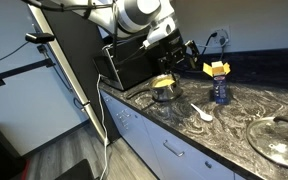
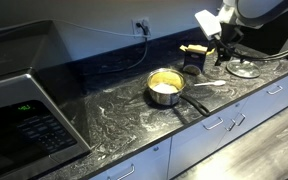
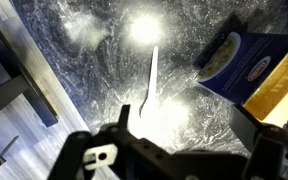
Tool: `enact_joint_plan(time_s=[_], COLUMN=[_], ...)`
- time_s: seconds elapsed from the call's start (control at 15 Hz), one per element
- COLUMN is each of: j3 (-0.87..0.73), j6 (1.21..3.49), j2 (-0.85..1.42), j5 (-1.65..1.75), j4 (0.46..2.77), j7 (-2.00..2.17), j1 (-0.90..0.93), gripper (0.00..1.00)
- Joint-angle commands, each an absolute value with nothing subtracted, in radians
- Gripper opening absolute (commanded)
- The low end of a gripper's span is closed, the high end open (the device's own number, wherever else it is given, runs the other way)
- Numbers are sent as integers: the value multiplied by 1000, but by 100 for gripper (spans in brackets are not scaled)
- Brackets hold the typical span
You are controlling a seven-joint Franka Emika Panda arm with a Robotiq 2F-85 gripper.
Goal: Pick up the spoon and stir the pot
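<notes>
Exterior view: spoon (image 1: 202, 112) lies on the tabletop (image 1: 239, 105) near the pot (image 1: 164, 88); gripper (image 1: 189, 52) hangs above.
Exterior view: gripper (image 2: 222, 45) high beyond the pot (image 2: 164, 88); spoon on the counter beside it.
Wrist view: gripper (image 3: 184, 128) spread, empty; spoon (image 3: 151, 80) below, left of centre, handle crosswise to the closing line.

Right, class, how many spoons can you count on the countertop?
1. The spoon lies on the counter between the pot and the glass lid, in front of the blue box. No other shows, though the box could hide one.
</notes>
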State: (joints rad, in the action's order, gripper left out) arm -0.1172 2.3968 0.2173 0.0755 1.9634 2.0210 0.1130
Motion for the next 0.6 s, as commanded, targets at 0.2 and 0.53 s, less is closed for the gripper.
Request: enact_joint_plan(time_s=[0.2, 0.53], j3=[-82, -71], j6=[2371, 2381], j2=[51, 78], j5=[76, 85], j4=[2075, 2052], j7=[1979, 1990], j1=[77, 64], gripper=[100, 100])
